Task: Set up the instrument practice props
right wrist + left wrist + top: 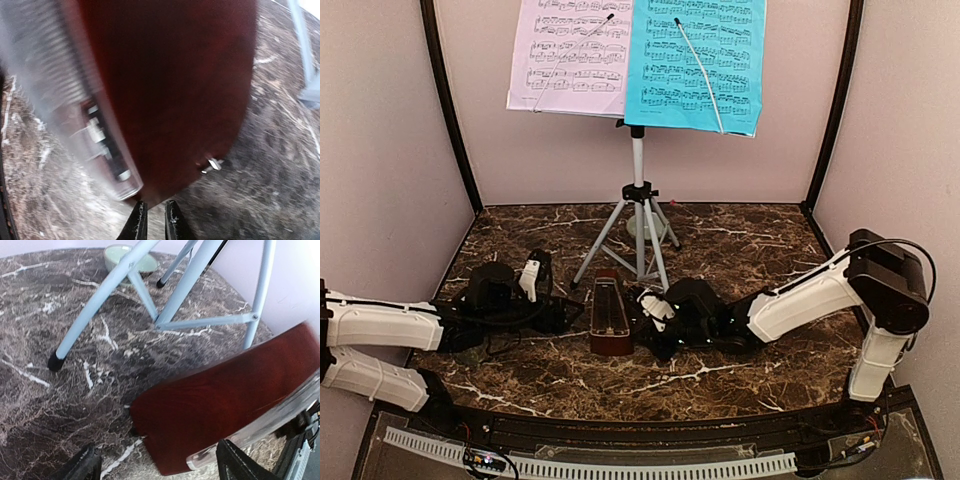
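Metronome, dark reddish-brown wood with a clear front, sits on the marble table just in front of the tripod music stand, between the two grippers. The left gripper is spread wide and holds nothing, with the metronome just ahead of it. The right gripper is almost closed and empty, its tips at the metronome's edge.

1. The silver music stand stands on its tripod at the back of the marble table.
2. A lilac sheet and a bright-blue sheet rest side by side on it, the blue one on the right.
3. The dark-brown metronome sits just in front of the tripod legs.
4. The left gripper and right gripper flank it closely, low over the table.
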